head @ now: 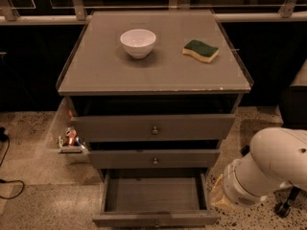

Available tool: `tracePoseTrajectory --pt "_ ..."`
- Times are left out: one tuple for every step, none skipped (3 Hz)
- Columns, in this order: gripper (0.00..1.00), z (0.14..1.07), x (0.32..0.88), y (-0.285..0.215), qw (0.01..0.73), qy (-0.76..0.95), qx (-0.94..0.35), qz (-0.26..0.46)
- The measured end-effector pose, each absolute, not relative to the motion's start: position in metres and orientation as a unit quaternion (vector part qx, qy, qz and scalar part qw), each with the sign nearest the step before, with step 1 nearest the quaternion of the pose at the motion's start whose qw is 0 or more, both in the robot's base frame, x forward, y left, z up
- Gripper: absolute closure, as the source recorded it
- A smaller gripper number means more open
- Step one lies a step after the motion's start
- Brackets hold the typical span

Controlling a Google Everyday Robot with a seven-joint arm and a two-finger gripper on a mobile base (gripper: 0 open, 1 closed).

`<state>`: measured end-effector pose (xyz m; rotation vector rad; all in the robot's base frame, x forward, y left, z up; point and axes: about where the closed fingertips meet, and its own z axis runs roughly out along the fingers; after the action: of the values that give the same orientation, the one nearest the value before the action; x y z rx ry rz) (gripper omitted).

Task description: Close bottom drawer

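The grey cabinet (153,75) has three drawers. The bottom drawer (154,194) is pulled far out, its shallow grey tray bare inside, and its flat front with a small knob (156,222) lies at the lower edge of the view. My white arm (268,171) comes in from the lower right. My gripper (218,194) shows only as a tan part low beside the right side of the open bottom drawer, close to its wall. I cannot tell whether it touches the drawer.
A white bowl (138,42) and a green and yellow sponge (200,50) sit on the cabinet top. The top drawer (154,127) and middle drawer (154,159) stand slightly out. A clear bin with cans (69,138) hangs at the cabinet's left. A cable (7,176) lies on the floor at the left.
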<state>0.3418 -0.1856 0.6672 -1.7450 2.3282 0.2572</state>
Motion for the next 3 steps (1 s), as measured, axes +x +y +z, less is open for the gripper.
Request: tracePoseTrajectory --pt "1.0 0.606 0.348 -0.196 0.095 0.808 -0.576 0.088" --pt "1.0 0.531 0.361 -0.207 0.111 0.826 -0.544 0.102" --pt "1.0 0.465 0.379 -0.21 0.136 0.838 -0.513 0.124"
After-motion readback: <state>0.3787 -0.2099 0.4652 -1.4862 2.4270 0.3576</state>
